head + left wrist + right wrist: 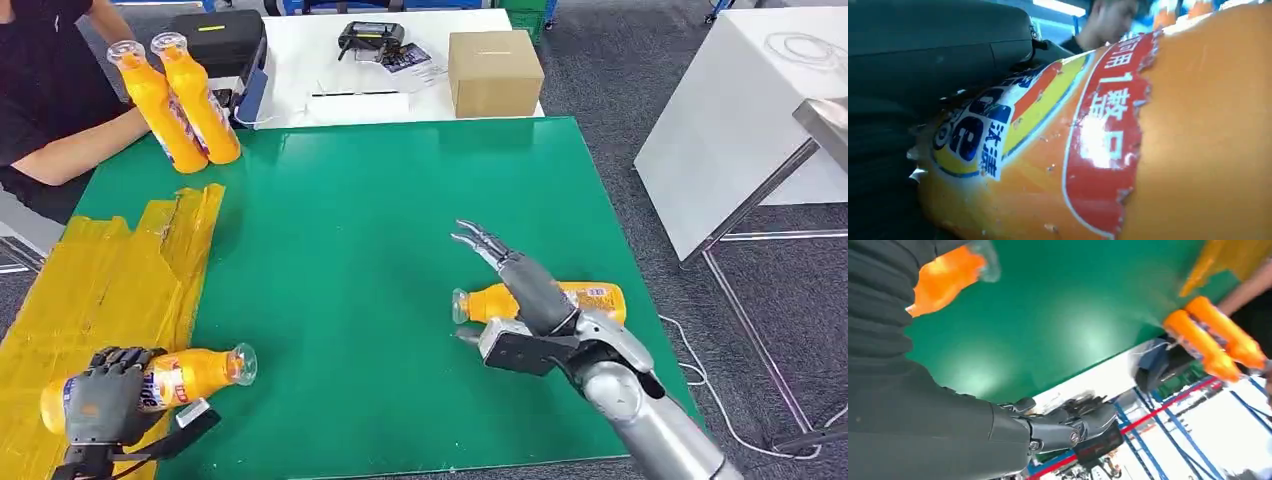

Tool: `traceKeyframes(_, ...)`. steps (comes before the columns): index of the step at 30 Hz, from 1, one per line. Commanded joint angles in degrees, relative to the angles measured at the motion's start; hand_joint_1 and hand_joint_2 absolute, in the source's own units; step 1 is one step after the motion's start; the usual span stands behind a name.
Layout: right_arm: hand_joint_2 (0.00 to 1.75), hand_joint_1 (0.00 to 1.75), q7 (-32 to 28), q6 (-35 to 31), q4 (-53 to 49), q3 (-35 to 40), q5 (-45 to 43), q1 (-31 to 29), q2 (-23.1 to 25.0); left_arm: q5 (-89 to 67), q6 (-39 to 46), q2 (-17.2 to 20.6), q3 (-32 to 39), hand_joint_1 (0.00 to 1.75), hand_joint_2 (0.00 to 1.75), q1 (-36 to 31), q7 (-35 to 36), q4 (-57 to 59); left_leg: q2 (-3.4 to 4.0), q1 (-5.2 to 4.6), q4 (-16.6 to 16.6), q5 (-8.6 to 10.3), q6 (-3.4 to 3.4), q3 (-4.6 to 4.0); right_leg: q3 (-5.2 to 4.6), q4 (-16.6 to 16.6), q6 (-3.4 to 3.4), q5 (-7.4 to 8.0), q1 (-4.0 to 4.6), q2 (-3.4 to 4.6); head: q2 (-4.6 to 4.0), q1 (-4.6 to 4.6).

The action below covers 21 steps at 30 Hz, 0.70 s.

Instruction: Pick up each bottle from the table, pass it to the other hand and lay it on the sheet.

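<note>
Bottle label [1108,130] — red band is showing white print: digit "1" among Chinese characters; blue lettering on the yellow patch is staying partly legible — "de" and 汰渍.

4 bottles [150,380], 1 sheet [110,270], 1 box [494,72]

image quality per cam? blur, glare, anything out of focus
Head view: sharp, evenly lit, soft sheen on the green mat. Left wrist view: held bottle so close it is soft, with glare on its red label. Right wrist view: motion-smeared, bright glare patches on the mat, the person's two bottles blurred.
</note>
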Motion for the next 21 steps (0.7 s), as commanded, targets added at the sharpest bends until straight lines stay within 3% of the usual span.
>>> traceKeyframes(1, 1.75, 0.0, 1.73, 2.6, -0.37, -0.25, -0.67, -2.43, -6.19, 0.74, -3.19, 1.92, 0.28, 0.0, 1.75, -2.44, -1.06, 8.06, -0.05, -0.03, -0.03, 0.0, 0.01, 0.14, 0.17, -0.04, -0.06, -0.02, 0.0, -0.11, 0.0, -0.02)
traceKeyframes(6, 1.75, 0.0, 5.17, 5.65, 3.29, 0.49, -0.27, -4.97, -9.62, 5.99, -7.1, 2.07, -0.27, 0.0, 1.75, -2.97, -3.01, 7.08, -0.04, -0.07, -0.01, 0.03, 0.03, 0.08, 0.1, 0.0, -0.03, 0.02, -0.04, -0.11, 0.0, -0.02)
traceKeyframes(14, 1.75, 0.0, 5.11, 5.89, 3.96, 0.62, -0.43, -5.31, -9.53, 6.29, -7.33, 2.18, -0.37, 0.0, 1.75, -2.99, -3.04, 6.83, -0.01, -0.01, -0.04, 0.07, 0.14, 0.28, 0.37, -0.09, -0.07, 0.03, 0.04, -0.18, 0.0, -0.04)
traceKeyframes(15, 1.75, 0.0, 6.25, 6.31, 4.8, 1.27, 0.29, -6.0, -9.85, 8.1, -8.11, 2.2, -0.47, 0.0, 0.0, -2.98, -3.58, 6.4, -0.06, -0.06, -0.05, 0.1, 0.14, 0.19, 0.27, -0.04, -0.03, 0.02, -0.02, -0.21, 0.0, -0.02)
traceKeyframes(21, 1.75, 0.0, 7.37, 7.24, 14.25, 2.63, 1.42, -10.22, -9.34, 15.8, -11.74, 2.76, -1.6, 0.0, 0.0, -3.44, -5.77, 2.25, -0.01, -0.03, -0.01, 0.1, 0.13, 0.17, 0.25, -0.04, -0.03, 0.06, 0.01, -0.18, 0.0, -0.04)
